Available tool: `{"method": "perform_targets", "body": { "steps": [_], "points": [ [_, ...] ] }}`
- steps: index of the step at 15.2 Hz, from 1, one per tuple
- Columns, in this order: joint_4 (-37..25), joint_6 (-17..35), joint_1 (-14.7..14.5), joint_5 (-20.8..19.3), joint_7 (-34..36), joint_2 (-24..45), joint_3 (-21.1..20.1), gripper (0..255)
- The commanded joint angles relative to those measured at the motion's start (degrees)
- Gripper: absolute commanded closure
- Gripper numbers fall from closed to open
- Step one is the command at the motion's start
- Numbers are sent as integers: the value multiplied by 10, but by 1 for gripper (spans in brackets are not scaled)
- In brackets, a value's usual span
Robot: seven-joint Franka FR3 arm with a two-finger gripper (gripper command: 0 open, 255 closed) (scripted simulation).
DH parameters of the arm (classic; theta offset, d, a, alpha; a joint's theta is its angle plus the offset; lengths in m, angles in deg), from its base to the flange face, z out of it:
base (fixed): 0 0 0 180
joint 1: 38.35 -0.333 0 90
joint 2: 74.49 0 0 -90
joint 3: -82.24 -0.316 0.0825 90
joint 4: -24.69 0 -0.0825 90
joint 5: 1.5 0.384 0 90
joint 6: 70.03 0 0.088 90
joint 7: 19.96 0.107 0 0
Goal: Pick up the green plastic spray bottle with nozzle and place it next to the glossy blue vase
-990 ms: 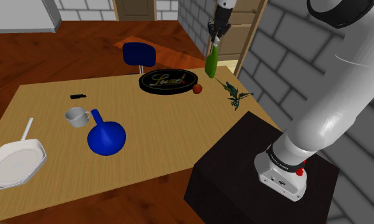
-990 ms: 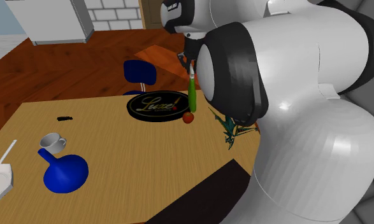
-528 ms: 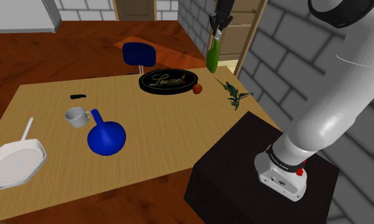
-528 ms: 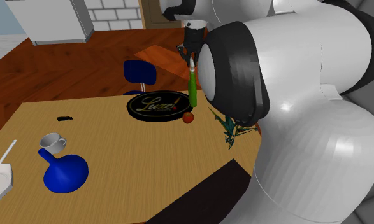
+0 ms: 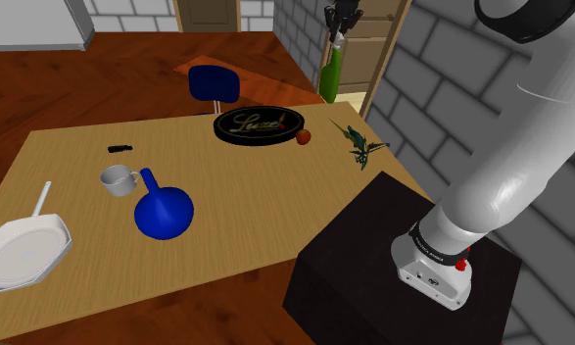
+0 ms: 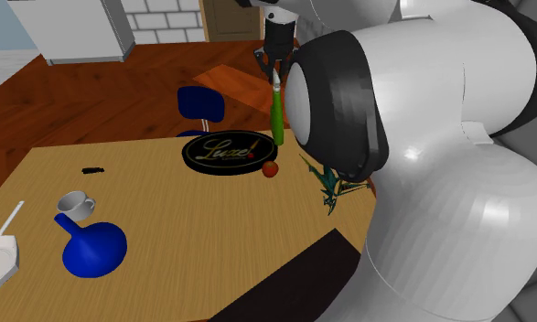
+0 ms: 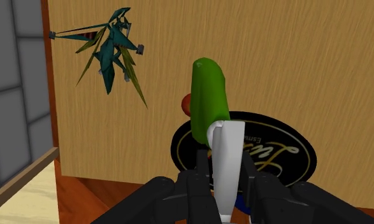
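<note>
The green spray bottle [image 5: 330,74] hangs high above the table's far right corner, its white nozzle clasped by my gripper [image 5: 339,27]. In the second exterior view the bottle [image 6: 276,117] dangles from the gripper [image 6: 275,73] above the black plate. The wrist view shows my gripper [image 7: 227,184] shut on the white nozzle, with the green bottle [image 7: 208,105] pointing down at the table. The glossy blue vase [image 5: 162,210] stands near the table's front left, far from the gripper; it is also at the second exterior view's lower left [image 6: 91,247].
A black round plate [image 5: 260,125] with gold lettering, a small red fruit [image 5: 303,137] and a teal dragon figure [image 5: 361,144] lie under the gripper. A grey mug [image 5: 119,179], a white pan [image 5: 25,247] and a small black object [image 5: 120,148] sit to the left. A blue chair [image 5: 215,84] stands behind the table.
The gripper has risen steadily with the green bottle, lifting it higher above the table's far right corner. Nothing else has moved.
</note>
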Motion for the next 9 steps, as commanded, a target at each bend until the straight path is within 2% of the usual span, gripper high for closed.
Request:
{"method": "perform_targets", "body": {
  "steps": [1,6,9],
  "points": [
    [-18,-17,0,0,1,1,0,255],
    [-64,-57,2,1,2,7,1,255],
    [-11,-41,-23,-11,40,-33,-13,255]
  ]
}}
